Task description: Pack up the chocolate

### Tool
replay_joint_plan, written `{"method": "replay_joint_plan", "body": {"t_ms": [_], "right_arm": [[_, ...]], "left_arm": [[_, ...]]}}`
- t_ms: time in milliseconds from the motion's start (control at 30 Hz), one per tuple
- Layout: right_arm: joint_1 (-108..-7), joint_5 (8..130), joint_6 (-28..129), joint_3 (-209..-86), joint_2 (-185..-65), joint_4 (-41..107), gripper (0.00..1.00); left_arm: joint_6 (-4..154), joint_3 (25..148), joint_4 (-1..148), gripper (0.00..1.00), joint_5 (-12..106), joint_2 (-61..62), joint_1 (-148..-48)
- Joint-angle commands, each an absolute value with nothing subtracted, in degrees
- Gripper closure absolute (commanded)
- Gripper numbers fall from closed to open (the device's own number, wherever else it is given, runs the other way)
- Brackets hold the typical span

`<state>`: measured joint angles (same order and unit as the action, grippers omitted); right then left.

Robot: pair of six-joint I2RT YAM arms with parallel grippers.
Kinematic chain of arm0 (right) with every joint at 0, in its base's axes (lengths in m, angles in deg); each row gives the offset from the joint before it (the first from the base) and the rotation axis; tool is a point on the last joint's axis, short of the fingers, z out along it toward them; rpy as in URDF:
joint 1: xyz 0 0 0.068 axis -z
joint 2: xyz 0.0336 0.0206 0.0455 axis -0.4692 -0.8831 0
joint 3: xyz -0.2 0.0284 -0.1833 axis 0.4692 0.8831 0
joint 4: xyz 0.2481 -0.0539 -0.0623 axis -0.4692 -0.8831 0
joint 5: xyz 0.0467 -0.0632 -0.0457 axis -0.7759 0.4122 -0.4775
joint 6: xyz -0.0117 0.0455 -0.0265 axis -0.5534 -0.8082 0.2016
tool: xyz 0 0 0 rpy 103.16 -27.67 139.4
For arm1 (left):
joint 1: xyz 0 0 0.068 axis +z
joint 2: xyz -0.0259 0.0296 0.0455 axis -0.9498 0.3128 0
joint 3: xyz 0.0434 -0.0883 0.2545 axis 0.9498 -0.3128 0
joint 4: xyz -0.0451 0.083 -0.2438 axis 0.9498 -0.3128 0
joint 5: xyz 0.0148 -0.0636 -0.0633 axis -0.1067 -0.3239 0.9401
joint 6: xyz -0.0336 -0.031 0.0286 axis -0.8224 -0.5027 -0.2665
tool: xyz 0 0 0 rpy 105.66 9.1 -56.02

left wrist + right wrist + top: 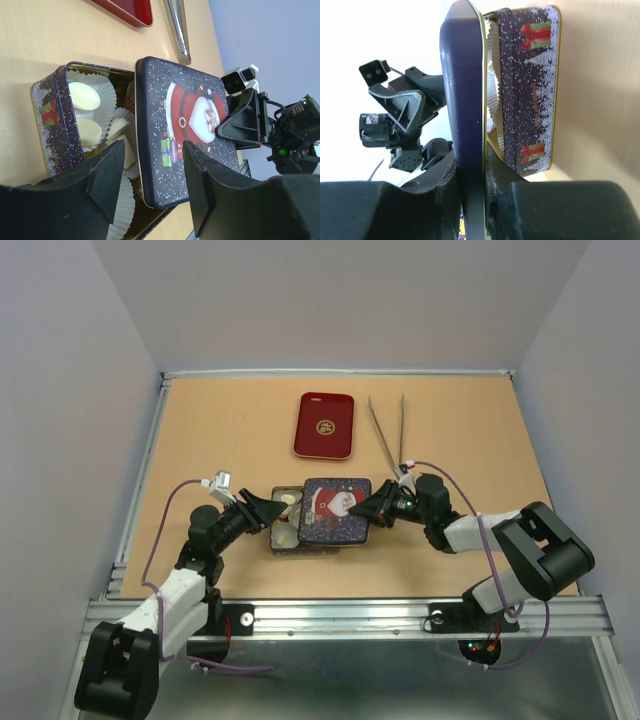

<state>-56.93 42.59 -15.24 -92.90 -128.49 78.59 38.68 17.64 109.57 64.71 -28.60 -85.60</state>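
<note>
The chocolate (pixel 84 96) is cream-white pieces lying in fluted paper cups inside a dark blue Christmas tin (pixel 52 125). A Santa-printed lid (pixel 185 130) lies tilted over the tin's right part, leaving the left part uncovered. My right gripper (pixel 472 185) is shut on the lid's (pixel 465 90) right edge, one finger above it and one below. My left gripper (pixel 152 165) stands open at the tin's left end, both fingertips short of the lid, gripping nothing. From above, the lid (pixel 335 510) covers most of the tin (pixel 283 535).
A red rectangular tin (pixel 325 425) lies behind the blue one. Long metal tweezers (pixel 388 430) lie to its right. Table rails run along the left and near edges.
</note>
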Motion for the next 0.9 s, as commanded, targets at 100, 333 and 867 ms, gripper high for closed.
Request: {"method": "replay_joint_plan", "body": {"t_ms": [100, 333, 867], "right_arm": [[-57.16, 39.83, -17.66, -93.92, -130.29, 79.83, 0.8], [-57.07, 38.51, -15.91, -93.92, -132.13, 79.74, 0.78], [-57.07, 37.36, -11.6, -96.29, -138.37, 79.12, 0.57]], "left_arm": [[38.88, 16.53, 113.45, 0.4, 65.67, -29.73, -85.92], [39.06, 16.53, 113.63, 0.4, 65.76, -29.29, -86.01], [39.85, 16.79, 114.42, 0.39, 65.67, -27.0, -86.45]]}}
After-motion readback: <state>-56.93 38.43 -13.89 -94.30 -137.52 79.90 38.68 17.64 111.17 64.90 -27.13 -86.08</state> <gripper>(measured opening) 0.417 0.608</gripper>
